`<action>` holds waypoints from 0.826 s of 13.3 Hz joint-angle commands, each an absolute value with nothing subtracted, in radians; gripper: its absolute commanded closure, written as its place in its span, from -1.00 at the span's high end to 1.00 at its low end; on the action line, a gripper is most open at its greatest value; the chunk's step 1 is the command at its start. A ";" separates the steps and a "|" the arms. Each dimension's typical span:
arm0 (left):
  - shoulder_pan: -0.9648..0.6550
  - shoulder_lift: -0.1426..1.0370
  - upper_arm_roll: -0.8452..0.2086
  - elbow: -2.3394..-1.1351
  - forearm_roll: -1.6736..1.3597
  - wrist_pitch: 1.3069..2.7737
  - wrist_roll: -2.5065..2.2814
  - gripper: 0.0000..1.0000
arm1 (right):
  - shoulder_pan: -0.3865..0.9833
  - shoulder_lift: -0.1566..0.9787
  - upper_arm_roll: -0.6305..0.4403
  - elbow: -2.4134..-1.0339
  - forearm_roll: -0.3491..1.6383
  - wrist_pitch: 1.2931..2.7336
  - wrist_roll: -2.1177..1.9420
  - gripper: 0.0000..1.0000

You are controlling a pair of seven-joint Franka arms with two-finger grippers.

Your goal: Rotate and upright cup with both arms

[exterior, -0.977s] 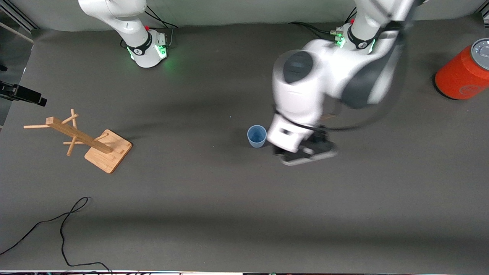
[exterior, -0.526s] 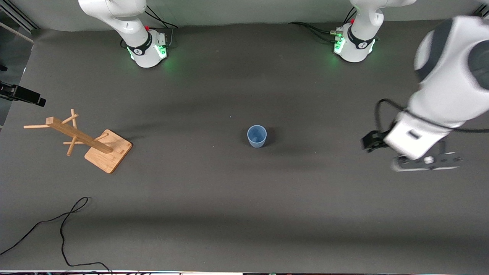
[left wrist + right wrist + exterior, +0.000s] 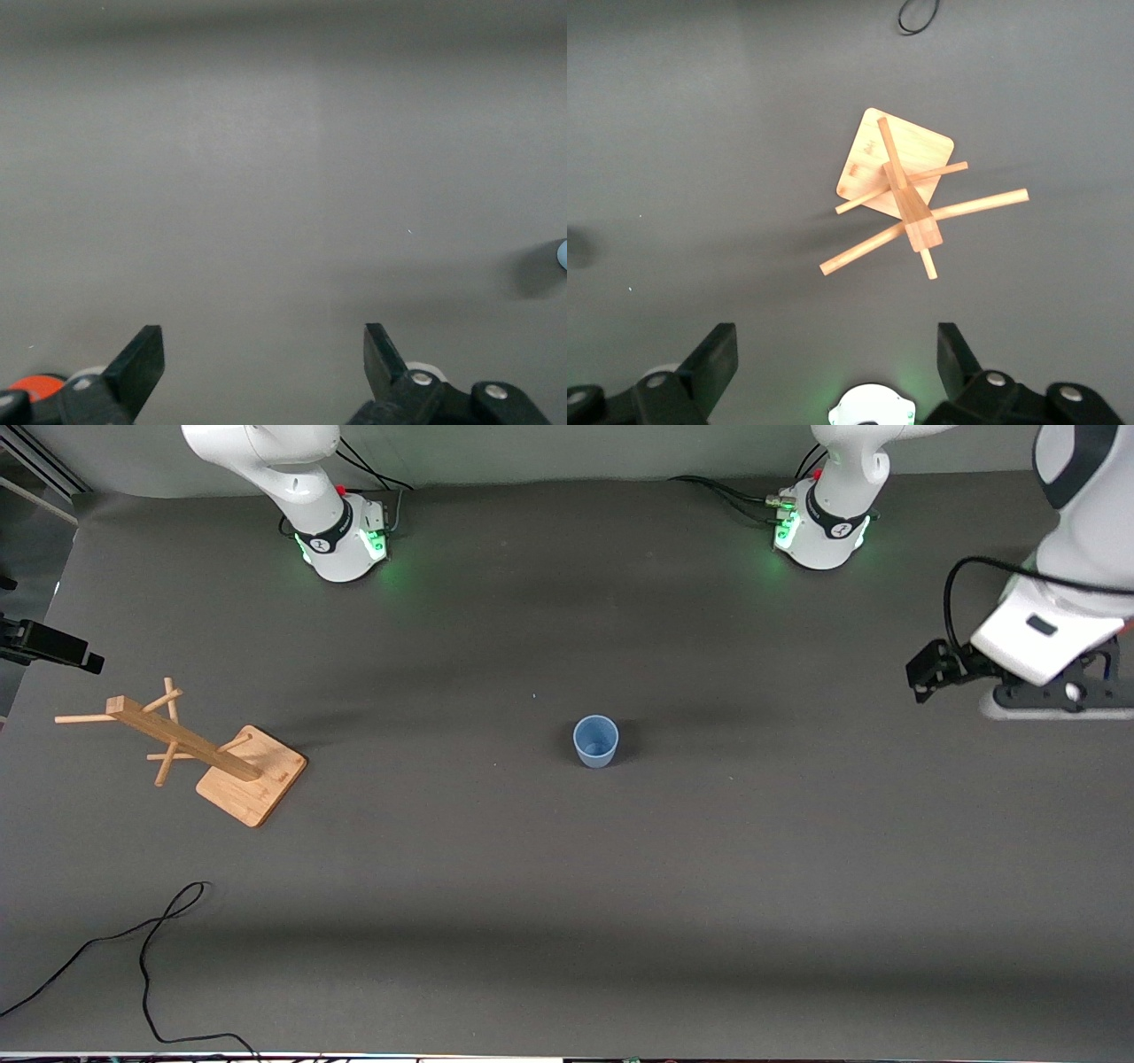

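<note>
The cup (image 3: pixel 595 740) stands upright on the table (image 3: pixel 567 886) near its middle, mouth up, nothing visible inside it; no gripper touches it. The left gripper (image 3: pixel 264 359) hangs in the air over the left arm's end of the table, well apart from the cup; its fingers (image 3: pixel 140 361) are spread wide with nothing between them; in the left wrist view only a sliver of the cup shows at the picture's edge, beside its own shadow. An orange-red object (image 3: pixel 35 388), probably the can, shows as a small patch beside the left gripper's body, too little of it visible to tell how it stands. The right gripper (image 3: pixel 837 361) is up in the air over the wooden rack (image 3: pixel 908 199), well apart from the cup; its fingers (image 3: pixel 716 359) are likewise spread wide and hold nothing; the right arm (image 3: pixel 283 469) waits. The wooden rack stands on its square base toward the right arm's end of the table, its pegs bare. A black cable (image 3: pixel 146 957) lies on the table nearer to the front camera than the rack.
</note>
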State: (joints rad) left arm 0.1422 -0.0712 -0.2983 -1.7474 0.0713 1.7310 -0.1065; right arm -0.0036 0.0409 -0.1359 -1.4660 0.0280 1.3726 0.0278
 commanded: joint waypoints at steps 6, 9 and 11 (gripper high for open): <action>0.153 -0.158 -0.193 -1.843 0.014 1.692 0.021 1.00 | 0.124 -0.020 -0.094 -1.608 0.054 1.474 0.018 1.00; 0.152 -0.132 -0.187 -1.738 -0.011 1.597 0.018 1.00 | 0.065 -0.008 -0.043 -1.580 0.057 1.468 0.018 1.00; 0.144 -0.115 -0.190 -1.712 0.006 1.536 0.018 1.00 | 0.034 -0.006 -0.014 -1.578 0.057 1.470 0.015 1.00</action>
State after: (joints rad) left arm 0.1496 -0.1352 -0.1909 -1.7538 0.0090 1.5866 0.0030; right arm 0.0689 0.0095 -0.0503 -1.5702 0.0555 1.4550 0.0226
